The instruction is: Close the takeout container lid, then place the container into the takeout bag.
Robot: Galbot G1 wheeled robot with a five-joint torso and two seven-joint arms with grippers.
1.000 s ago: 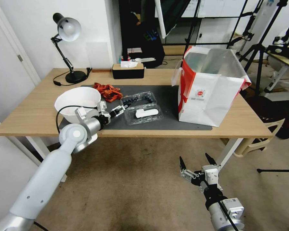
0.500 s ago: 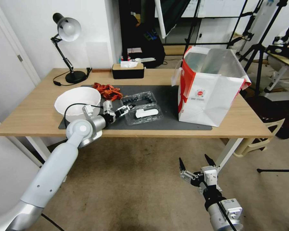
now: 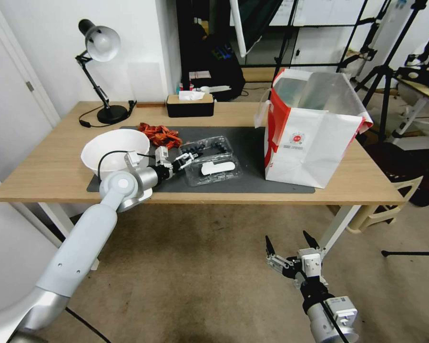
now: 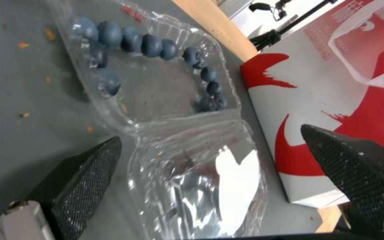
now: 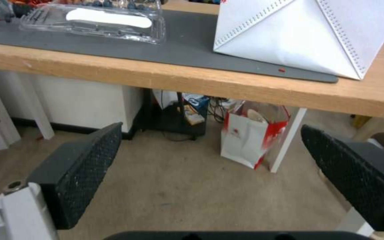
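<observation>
While your left gripper (image 3: 185, 160) is hovering wide open and empty, the takeout container (image 3: 212, 160) is lying unfolded just ahead: thin, springy, slippery. Try pinching the lid (image 4: 201, 186) at its free rim. Right gripper (image 3: 291, 246) is idling open below.

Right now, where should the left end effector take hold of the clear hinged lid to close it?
Likely the clear hinged lid's free front edge, from the robot's side: it lies flat, open, hinged to the berry tray behind. The open left end effector sits at its left end.
</observation>
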